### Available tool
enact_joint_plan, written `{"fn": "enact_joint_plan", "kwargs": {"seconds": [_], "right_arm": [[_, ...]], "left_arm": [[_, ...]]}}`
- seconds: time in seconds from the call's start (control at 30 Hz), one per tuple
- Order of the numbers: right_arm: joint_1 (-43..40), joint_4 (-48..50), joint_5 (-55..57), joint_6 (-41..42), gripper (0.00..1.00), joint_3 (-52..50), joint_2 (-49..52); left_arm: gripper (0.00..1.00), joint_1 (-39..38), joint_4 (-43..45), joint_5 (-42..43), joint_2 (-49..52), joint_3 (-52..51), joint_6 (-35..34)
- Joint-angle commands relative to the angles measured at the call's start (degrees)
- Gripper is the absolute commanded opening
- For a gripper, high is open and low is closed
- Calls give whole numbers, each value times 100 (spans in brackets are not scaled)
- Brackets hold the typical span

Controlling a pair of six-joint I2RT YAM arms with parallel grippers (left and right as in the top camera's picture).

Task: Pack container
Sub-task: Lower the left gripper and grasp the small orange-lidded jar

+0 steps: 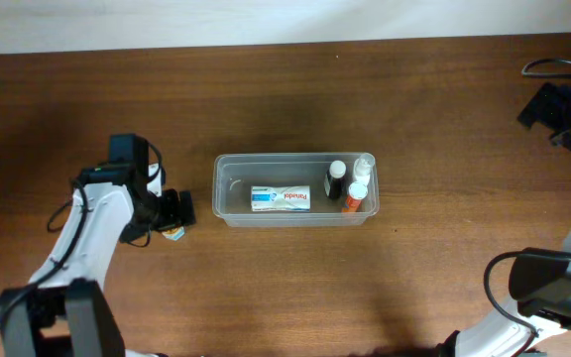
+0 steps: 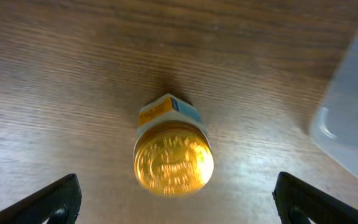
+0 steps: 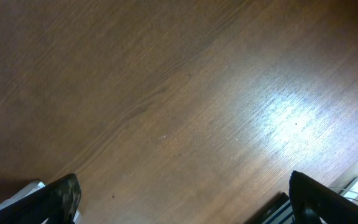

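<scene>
The container (image 1: 228,188) sits open on the counter (image 1: 414,99), its long sides running left to right in the overhead view. Everything else I place from it.

Inside it, a white-and-blue box (image 1: 281,198) lies flat near the middle of the floor. At the container's right end three small bottles are crowded together: a white-capped black bottle (image 1: 336,181), a clear bottle (image 1: 364,164) in the far right corner, and an orange bottle (image 1: 355,198) by the near right corner. The left end of the floor holds nothing.

My left claw (image 1: 176,215) hangs just off the container's left end, apart from its wall. It is spread wide. In the left wrist view my two dark fingers (image 2: 58,200) show only at the bottom corners, and between them, touching neither, is a small jar (image 2: 173,158) with a gold lid and a yellow-and-blue label. The jar rests on the counter outside the container, whose rounded corner (image 2: 347,118) shows at the right edge of that view.

My right claw (image 3: 188,200) is well away from the container, off past its right end and towards the far edge of the counter. It is also spread wide, with only bare wood between its fingers (image 3: 58,199).
</scene>
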Motion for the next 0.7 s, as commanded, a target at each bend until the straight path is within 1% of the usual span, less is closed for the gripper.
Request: {"fn": "enact_joint_plan", "kwargs": {"seconds": [0.0, 0.23, 0.43, 0.5, 0.57, 0.6, 0.67], "right_arm": [[-17, -15, 28, 46, 98, 81, -103], [-17, -15, 28, 46, 98, 81, -103], [-17, -15, 28, 46, 98, 81, -103], [-17, -15, 28, 46, 98, 81, -103], [-17, -15, 28, 46, 98, 81, -103], [-17, -15, 28, 46, 98, 81, -103], [-17, -15, 28, 46, 98, 81, -103]], "left_arm": [[99, 20, 133, 83, 476, -72, -105], [99, 20, 339, 85, 1434, -24, -68], [98, 20, 509, 83, 1611, 22, -68], [90, 20, 507, 85, 1611, 48, -68], [77, 20, 483, 83, 1611, 48, -68], [69, 20, 461, 81, 1611, 48, -68], [55, 20, 446, 59, 1611, 48, -66]]}}
